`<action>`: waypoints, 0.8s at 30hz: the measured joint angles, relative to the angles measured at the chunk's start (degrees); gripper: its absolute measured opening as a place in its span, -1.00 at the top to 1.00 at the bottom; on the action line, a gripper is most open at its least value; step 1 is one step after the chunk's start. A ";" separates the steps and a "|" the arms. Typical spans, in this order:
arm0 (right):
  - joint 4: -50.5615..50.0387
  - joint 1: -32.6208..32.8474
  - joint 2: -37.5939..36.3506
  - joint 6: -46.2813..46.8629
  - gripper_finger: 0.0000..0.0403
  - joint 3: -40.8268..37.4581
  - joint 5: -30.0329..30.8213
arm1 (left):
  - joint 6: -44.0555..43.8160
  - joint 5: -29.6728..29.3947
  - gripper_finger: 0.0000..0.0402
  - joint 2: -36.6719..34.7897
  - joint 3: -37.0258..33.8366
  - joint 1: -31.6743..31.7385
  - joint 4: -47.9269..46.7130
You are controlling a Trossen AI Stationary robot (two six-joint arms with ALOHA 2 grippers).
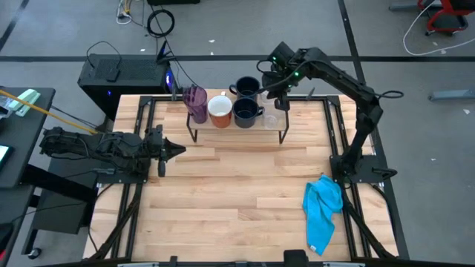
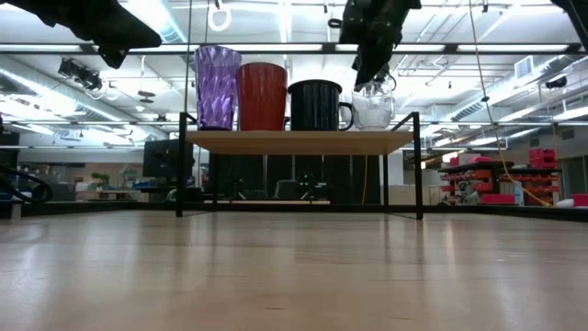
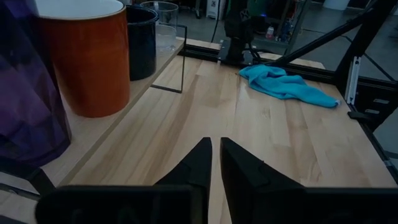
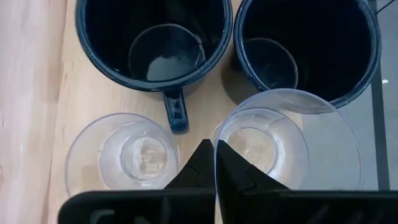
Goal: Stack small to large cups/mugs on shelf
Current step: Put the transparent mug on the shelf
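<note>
The shelf (image 1: 223, 134) stands at the table's far middle. On it, from left to right, stand a purple tumbler (image 1: 195, 101), an orange mug with a white inside (image 1: 220, 110) and a black mug (image 1: 247, 112), with a second black mug (image 1: 247, 87) behind. A small clear cup (image 4: 122, 154) stands on the plank at the shelf's right end. My right gripper (image 4: 214, 152) hangs over that end, shut on another clear cup (image 4: 286, 143). My left gripper (image 1: 178, 150) waits shut above the table's left, touching nothing. My right gripper pinches the clear cup's rim wall (image 4: 217, 138) on the left side in the right wrist view, one finger inside the cup and one outside. The fingers slant down from above. The cup stays mouth up beside the black mugs; I cannot tell whether its base rests on the plank.
A blue cloth (image 1: 323, 208) lies crumpled near the table's right front. The bare wooden tabletop (image 1: 237, 193) stretches in front of the shelf. Black frame rails run along the table's left and right sides.
</note>
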 joint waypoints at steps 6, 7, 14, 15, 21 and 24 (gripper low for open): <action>-0.43 -0.75 0.63 -0.77 1.00 0.00 -0.27 | -0.02 0.00 0.82 0.00 0.00 0.00 0.00; -0.53 -0.85 0.72 -0.77 1.00 0.00 -0.36 | -0.02 0.00 0.83 0.00 0.00 0.00 0.00; -0.85 -1.19 0.71 -0.66 1.00 -1.10 -1.26 | -0.02 0.00 0.80 0.00 0.00 0.00 0.00; -0.83 -1.18 0.71 -0.60 1.00 -1.44 -1.29 | -0.02 0.00 0.79 0.00 0.00 0.00 -0.02; -0.20 -1.20 0.71 -0.71 1.00 -2.16 -0.88 | -0.07 0.00 0.82 0.00 0.00 0.00 0.00; -0.29 -1.52 0.71 -0.66 1.00 -2.16 -0.91 | -0.09 0.00 0.83 0.00 0.00 0.00 -0.02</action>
